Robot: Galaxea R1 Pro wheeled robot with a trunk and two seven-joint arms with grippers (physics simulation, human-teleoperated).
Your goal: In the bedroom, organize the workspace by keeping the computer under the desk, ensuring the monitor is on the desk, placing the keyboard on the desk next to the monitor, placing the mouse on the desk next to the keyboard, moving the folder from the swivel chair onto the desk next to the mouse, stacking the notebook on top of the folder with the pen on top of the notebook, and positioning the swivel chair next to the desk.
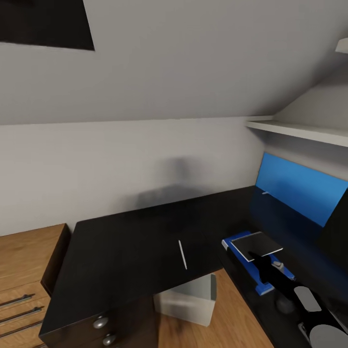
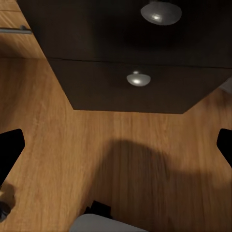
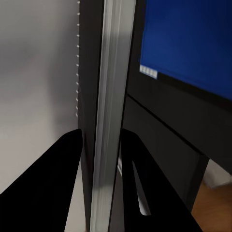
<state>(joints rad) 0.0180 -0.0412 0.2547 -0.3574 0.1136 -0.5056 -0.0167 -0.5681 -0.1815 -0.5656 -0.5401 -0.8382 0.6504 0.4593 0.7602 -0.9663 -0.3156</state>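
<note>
Grey walls (image 1: 145, 159), sloped ceiling (image 1: 193, 58), dark skylight (image 1: 46, 21); wooden drawer chest (image 1: 24, 270); light wood floor (image 2: 116, 159).

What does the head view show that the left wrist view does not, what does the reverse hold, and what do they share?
Head view: the desk from above, bearing the pen and the folder, with the computer beneath and the notebook held above the folder by the right gripper. Left wrist view: the left gripper, open above shadowed floor. Shared: the drawer knobs and the wood floor.
</note>
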